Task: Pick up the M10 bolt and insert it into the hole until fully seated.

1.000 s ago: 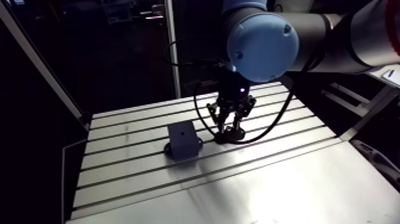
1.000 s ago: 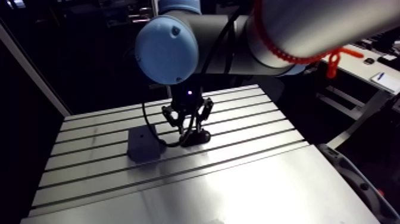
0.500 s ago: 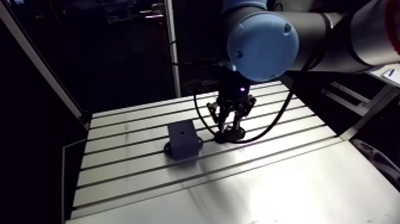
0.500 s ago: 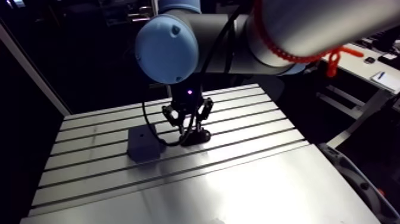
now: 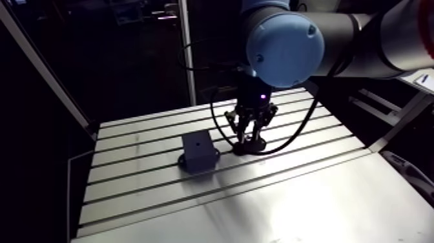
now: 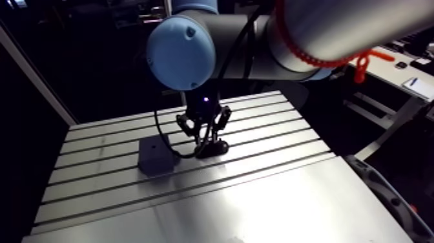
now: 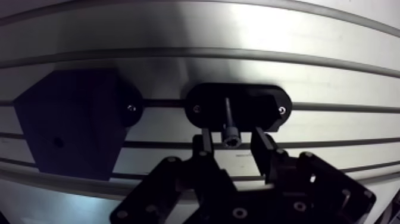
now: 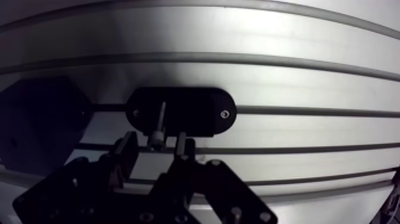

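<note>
Grasping stage judged in hand | tool (image 7: 232, 137) partly open, nothing held, fingers (image 7: 205, 142) either side of M10 bolt (image 7: 229, 122) head | bolt laid on black cradle (image 7: 265, 102) beside holed block (image 7: 71, 128) | next: square closing on head required

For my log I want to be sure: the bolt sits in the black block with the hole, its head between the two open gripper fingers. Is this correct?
One detail is wrong. The bolt sits in the oval black holder, not in the block beside it, as the wrist view shows. Its head does lie between the open fingers of the gripper.
</note>
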Tool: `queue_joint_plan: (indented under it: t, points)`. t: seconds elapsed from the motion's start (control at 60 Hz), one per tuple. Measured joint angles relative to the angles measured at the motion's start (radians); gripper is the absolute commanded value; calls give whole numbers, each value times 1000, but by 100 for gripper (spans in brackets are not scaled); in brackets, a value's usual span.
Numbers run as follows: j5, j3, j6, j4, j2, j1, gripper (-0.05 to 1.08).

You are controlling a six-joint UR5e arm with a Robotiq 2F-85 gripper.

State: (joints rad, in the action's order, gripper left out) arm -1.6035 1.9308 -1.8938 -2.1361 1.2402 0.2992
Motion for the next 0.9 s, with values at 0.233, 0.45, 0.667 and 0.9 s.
queue_joint_plan:
  t: [0.233, 0.45, 0.667, 0.9]
  points:
    - [0, 1, 0, 0, 0, 0, 57]
    - [0, 0, 0, 0, 0, 0, 58]
    - [0, 0, 0, 1, 0, 0, 59]
    - [0, 0, 1, 0, -4, 0, 61]
